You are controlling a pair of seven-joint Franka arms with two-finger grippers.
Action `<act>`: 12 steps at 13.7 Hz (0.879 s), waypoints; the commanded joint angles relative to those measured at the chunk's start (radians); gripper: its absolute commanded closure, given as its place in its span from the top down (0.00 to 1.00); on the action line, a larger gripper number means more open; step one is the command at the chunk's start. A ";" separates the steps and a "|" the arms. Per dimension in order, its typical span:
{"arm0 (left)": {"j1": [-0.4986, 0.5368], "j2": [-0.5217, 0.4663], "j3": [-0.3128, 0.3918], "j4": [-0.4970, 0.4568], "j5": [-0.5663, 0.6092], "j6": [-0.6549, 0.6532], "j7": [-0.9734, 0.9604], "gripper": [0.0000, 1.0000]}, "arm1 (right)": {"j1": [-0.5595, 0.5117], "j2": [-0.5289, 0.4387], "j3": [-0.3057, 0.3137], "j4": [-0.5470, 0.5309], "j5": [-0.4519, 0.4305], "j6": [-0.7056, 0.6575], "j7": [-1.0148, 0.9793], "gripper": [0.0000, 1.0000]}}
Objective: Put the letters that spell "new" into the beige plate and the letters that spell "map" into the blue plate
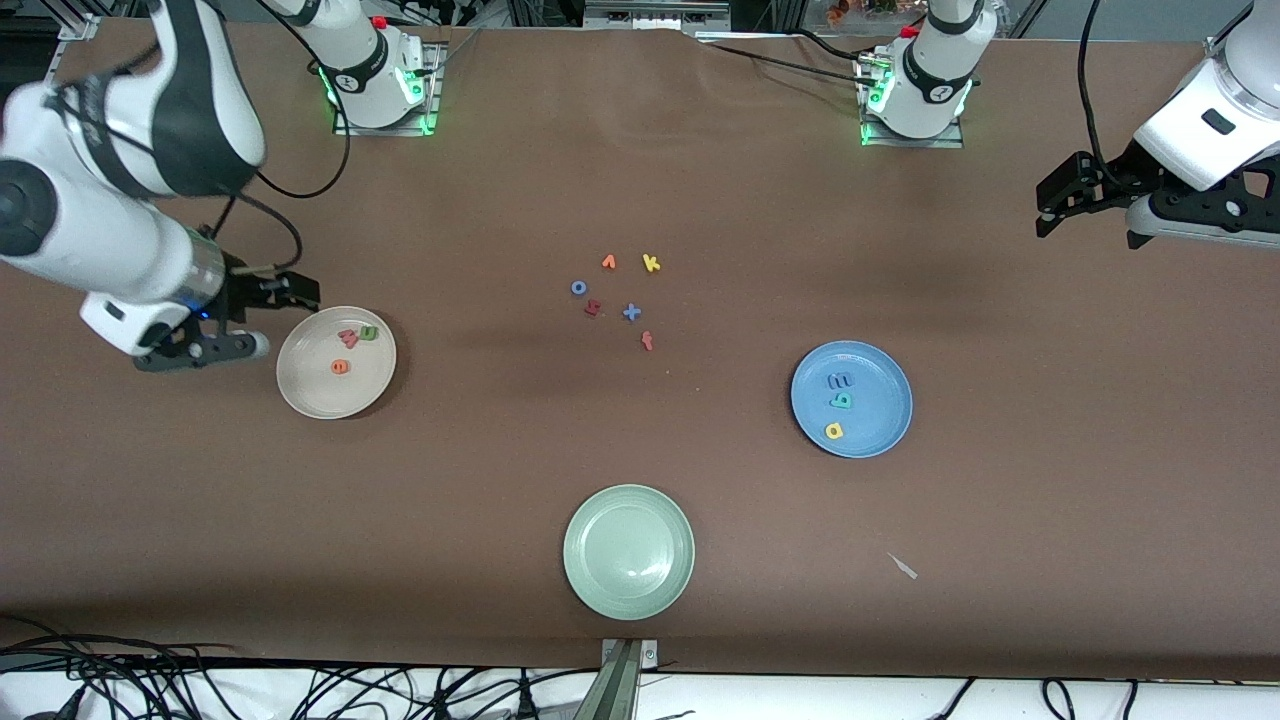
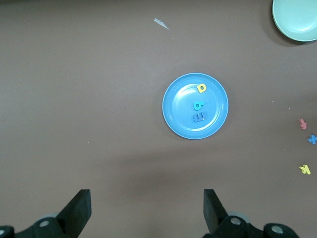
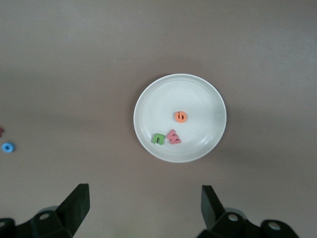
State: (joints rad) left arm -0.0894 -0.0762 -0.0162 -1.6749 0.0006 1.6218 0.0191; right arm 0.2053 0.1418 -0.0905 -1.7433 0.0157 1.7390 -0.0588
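a: where do the "new" letters sit?
b: all three lie in the beige plate (image 1: 300,395): green n (image 1: 369,332) and pinkish-red w (image 1: 348,339) touching each other near the rim toward the robots' bases, orange e (image 1: 341,367) alone near the middle. looks sorted, so that half reads as done.

a: and "map"?
b: in the blue plate (image 1: 880,435), toward the left arm's end of the table from the beige plate. periwinkle m (image 1: 842,380), teal p (image 1: 842,400), yellow a (image 1: 834,431) in a loose row, apart from one another.

a: grippers?
b: right gripper (image 1: 262,318) hangs just beside the beige plate, at its edge toward the right arm's end, jaws wide apart, holding nothing. left gripper (image 1: 1085,205) is up off the table well away from both plates, jaws also spread wide, empty. probably both pulled clear because nothing is left to carry.

a: leftovers?
b: the spare letters (image 1: 615,295) stay bunched on the bare table between the two plates, nearer the bases; the pale green plate (image 1: 585,585) holds nothing, nearer the front camera than the beige plate. they spell neither word, hence untouched.
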 commanded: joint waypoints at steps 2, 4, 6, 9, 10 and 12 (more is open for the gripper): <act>-0.001 0.015 0.002 0.034 0.010 -0.026 0.012 1.00 | -0.093 -0.140 0.083 -0.054 -0.058 -0.023 -0.012 1.00; -0.001 0.015 0.002 0.034 0.010 -0.026 0.012 1.00 | -0.119 -0.191 0.086 -0.053 -0.065 -0.038 -0.012 1.00; -0.001 0.015 0.002 0.034 0.010 -0.026 0.012 1.00 | -0.147 -0.211 0.098 -0.047 -0.066 -0.056 -0.012 1.00; -0.001 0.015 0.002 0.034 0.010 -0.026 0.012 1.00 | -0.190 -0.228 0.138 -0.056 -0.065 -0.099 -0.013 1.00; -0.001 0.015 0.002 0.034 0.010 -0.026 0.012 1.00 | -0.196 -0.228 0.147 -0.050 -0.059 -0.099 -0.009 1.00; -0.001 0.015 0.002 0.034 0.010 -0.026 0.012 1.00 | -0.196 -0.228 0.147 -0.042 -0.056 -0.099 -0.006 1.00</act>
State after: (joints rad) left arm -0.0893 -0.0752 -0.0161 -1.6742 0.0006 1.6211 0.0191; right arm 0.0327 -0.0618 0.0329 -1.7725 -0.0327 1.6491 -0.0592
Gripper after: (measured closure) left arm 0.000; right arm 0.000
